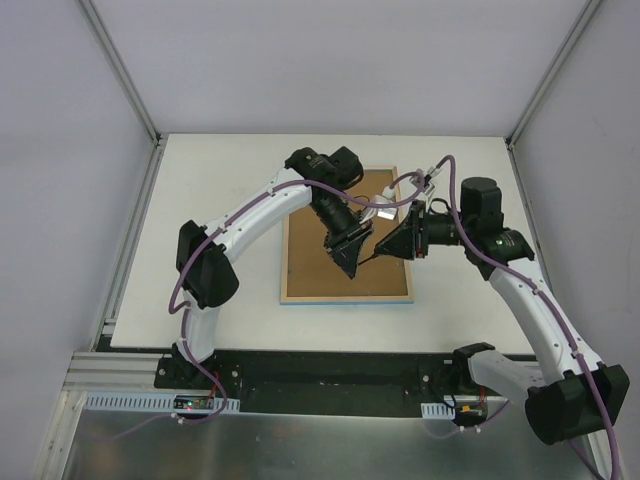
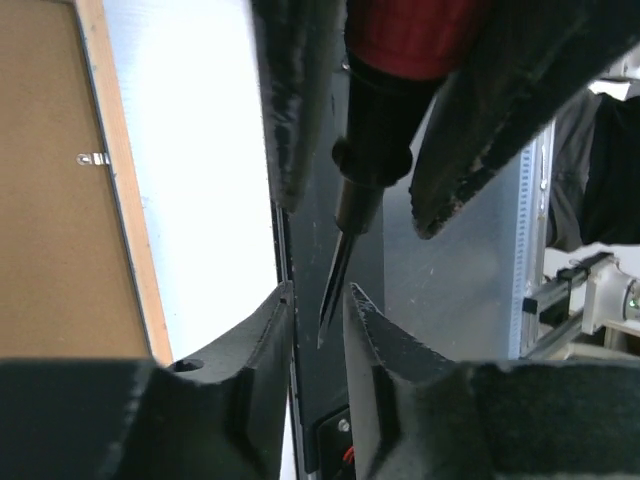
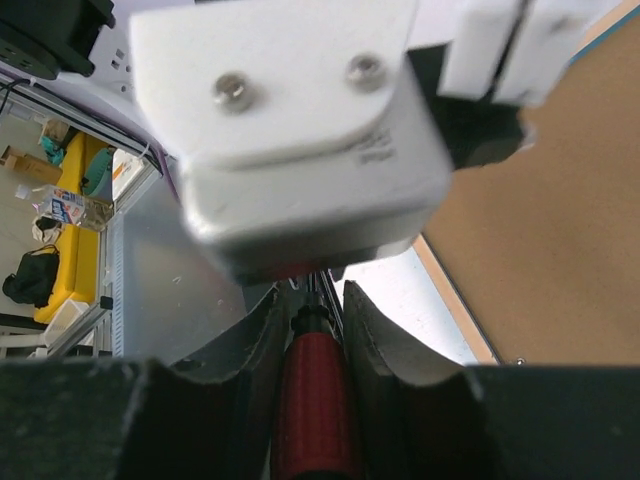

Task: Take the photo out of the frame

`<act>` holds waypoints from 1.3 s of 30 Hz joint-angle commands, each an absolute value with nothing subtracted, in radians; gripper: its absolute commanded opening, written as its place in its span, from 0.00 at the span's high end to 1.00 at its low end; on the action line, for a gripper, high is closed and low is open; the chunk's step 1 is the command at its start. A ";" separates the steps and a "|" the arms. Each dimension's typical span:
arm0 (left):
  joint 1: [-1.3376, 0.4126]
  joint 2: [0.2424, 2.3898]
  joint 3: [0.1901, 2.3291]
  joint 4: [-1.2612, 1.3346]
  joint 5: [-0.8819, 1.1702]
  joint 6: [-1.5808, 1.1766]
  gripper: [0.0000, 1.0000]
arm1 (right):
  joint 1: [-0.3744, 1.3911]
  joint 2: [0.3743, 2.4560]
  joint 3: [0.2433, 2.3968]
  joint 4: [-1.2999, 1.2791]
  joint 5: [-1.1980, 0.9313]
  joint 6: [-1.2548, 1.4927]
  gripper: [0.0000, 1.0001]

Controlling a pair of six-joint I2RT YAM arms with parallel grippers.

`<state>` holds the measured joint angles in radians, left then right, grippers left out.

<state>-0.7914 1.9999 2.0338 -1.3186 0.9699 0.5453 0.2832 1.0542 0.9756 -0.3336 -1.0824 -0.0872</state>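
On the worktop (image 1: pixel 220 180) the frame (image 1: pixel 345 297) is laid face down with the photo hidden under the backing board (image 1: pixel 310 260), probably thin, floppy and best lifted by an edge, while a screwdriver (image 3: pixel 315 400) is pinched in the right gripper (image 3: pixel 312 300), its tip between the barely parted left gripper (image 2: pixel 318 300), grip there unclear.

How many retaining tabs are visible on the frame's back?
1. A small metal tab sits on the brown backing board, next to the pale wood edge of the frame, in the left wrist view. Others may be covered, or too small to see from the top camera.
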 commanded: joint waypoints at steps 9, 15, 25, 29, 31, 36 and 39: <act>-0.587 1.660 1.945 -1.246 0.783 0.488 0.01 | 0.279 0.951 1.072 -0.535 -0.805 -0.333 0.99; -0.405 1.454 1.718 -1.036 0.462 0.367 0.01 | 0.278 0.855 1.026 -0.450 -0.505 -0.451 0.99; -0.310 1.488 1.477 -0.781 0.253 0.229 0.01 | 0.250 0.848 0.953 -0.258 -0.403 -0.505 0.99; -0.288 1.609 1.500 -0.733 0.200 0.157 0.01 | 0.235 0.865 0.991 -0.294 -0.423 -0.500 0.99; -0.288 1.667 1.525 -0.721 0.166 0.131 0.01 | 0.230 0.864 1.003 -0.307 -0.422 -0.523 0.99; -0.288 1.848 1.612 -0.704 0.156 0.057 0.03 | 0.218 0.868 1.032 -0.322 -0.380 -0.535 0.99; -0.288 1.952 1.669 -0.704 0.218 0.026 0.08 | 0.196 0.888 1.069 -0.360 -0.403 -0.520 0.99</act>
<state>-0.2871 1.8664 1.5867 -0.7223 0.1867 0.1051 0.2218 0.8738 0.9836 -0.3576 -0.3988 -0.5133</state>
